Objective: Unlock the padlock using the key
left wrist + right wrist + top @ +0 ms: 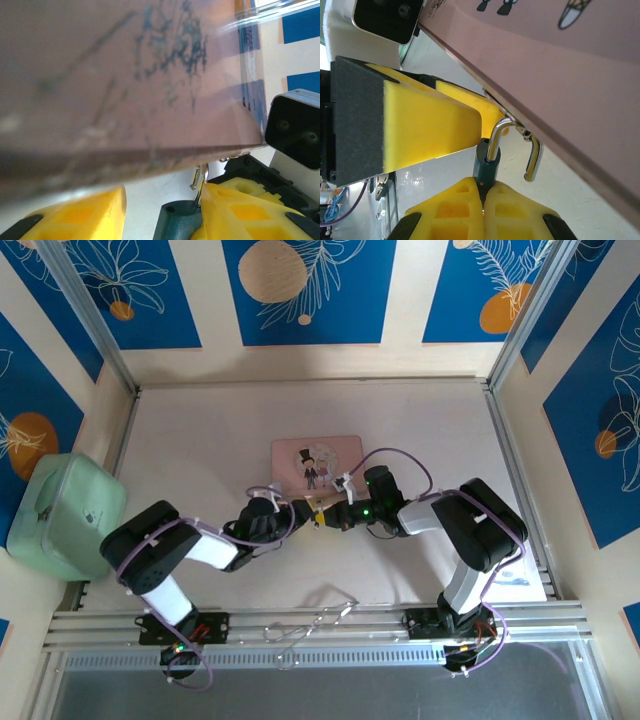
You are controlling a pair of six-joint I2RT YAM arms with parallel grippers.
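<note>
Seen from the top, two black arms reach inward over the pale table (200, 440). The left gripper (300, 513) and right gripper (333, 517) meet tip to tip at the near edge of one flat pink rectangular tin with a cartoon couple (318, 462). One rounded mint-green case (60, 515) sits at the left wall. The lock is too small to make out there.

In the left wrist view the tin's blurred pink lid fills the upper part. One tiny padlock with a blue body (177, 222) shows at the bottom edge. One matte yellow finger (75, 215) with a square recess lies well apart from it. A second yellow block touches the padlock, but whose it is cannot be told; the left gripper stands part open.

In the right wrist view the right gripper's two yellow fingers (445, 215) are pressed together on the blue body. The one shiny curved shackle (495, 137) rises above them, one leg free of the body. A wedge-shaped yellow finger with a grey face (420, 130), the left gripper's, ends just beside the shackle.
</note>
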